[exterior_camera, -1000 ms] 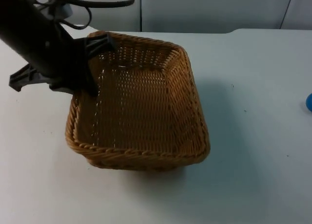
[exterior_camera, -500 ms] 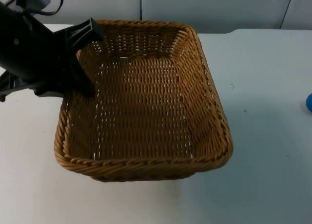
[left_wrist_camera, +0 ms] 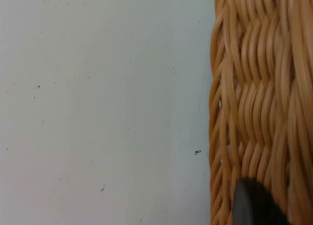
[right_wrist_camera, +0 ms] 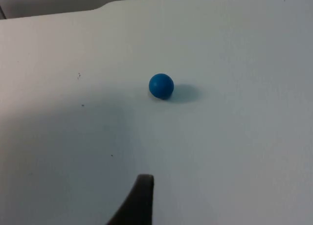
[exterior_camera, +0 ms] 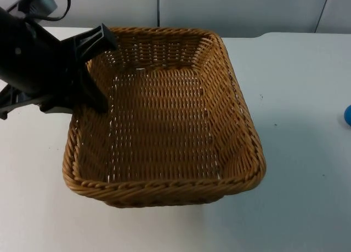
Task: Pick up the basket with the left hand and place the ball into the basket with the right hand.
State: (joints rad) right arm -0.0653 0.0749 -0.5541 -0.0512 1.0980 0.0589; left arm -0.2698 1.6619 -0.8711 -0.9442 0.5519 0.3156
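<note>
The left tool (exterior_camera: 90,71) is clamped on the left rim of the wicker basket (exterior_camera: 164,126), held above the white worktop (exterior_camera: 296,170). The blue ball (right_wrist_camera: 161,85) lies on the worktop ahead of the right tool (right_wrist_camera: 139,198); its opening I cannot tell. No writing is readable.

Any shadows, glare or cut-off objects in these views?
Top view: even light, the wicker basket casts a faint shadow on the table; the blue ball is cut by the edge. Right wrist view: soft shadow beside the ball. No glare.

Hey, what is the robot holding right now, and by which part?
The left pincer holds the wicker basket by its left rim. The blue ball lies free on the table.
</note>
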